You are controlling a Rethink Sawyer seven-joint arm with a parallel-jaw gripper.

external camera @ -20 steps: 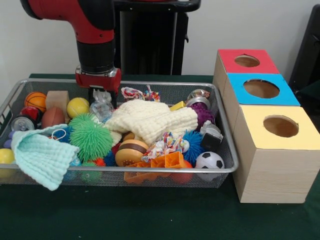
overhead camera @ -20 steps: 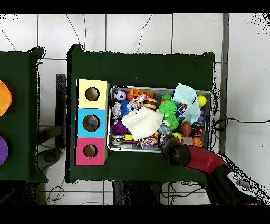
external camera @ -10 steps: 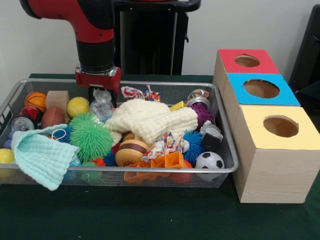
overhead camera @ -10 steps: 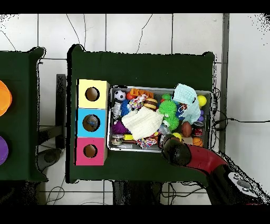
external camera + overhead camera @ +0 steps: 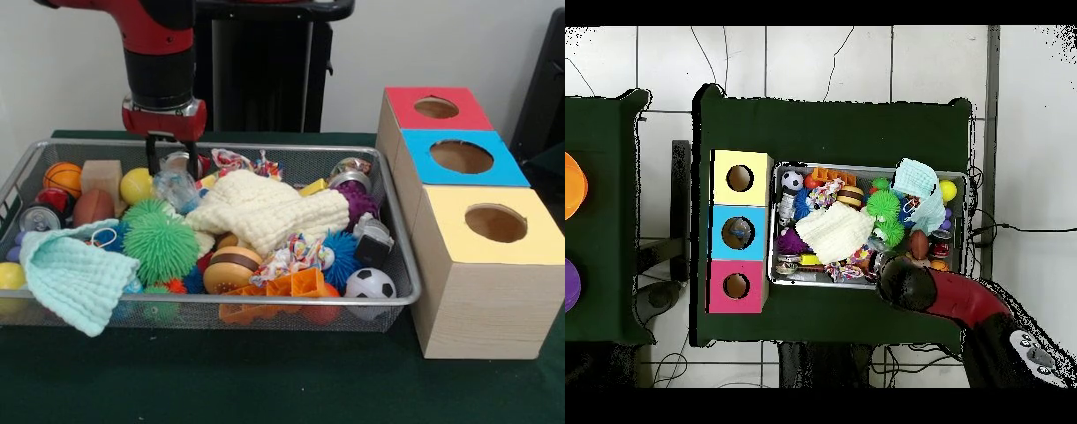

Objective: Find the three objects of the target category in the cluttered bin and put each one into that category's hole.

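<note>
Hand (image 5: 169,170) hovers open over clear crinkly object (image 5: 175,188) in bin (image 5: 291,301)

The front view looks across the counter (image 5: 265,389) from low and near, so the wire bin (image 5: 402,296) and the three boxes (image 5: 481,265) fill most of it, with the wall behind. The overhead view looks straight down from high up, taking in the whole counter (image 5: 835,125) and tiled floor (image 5: 825,55) around it. Both share the bin (image 5: 868,285) and boxes (image 5: 741,232)
</note>
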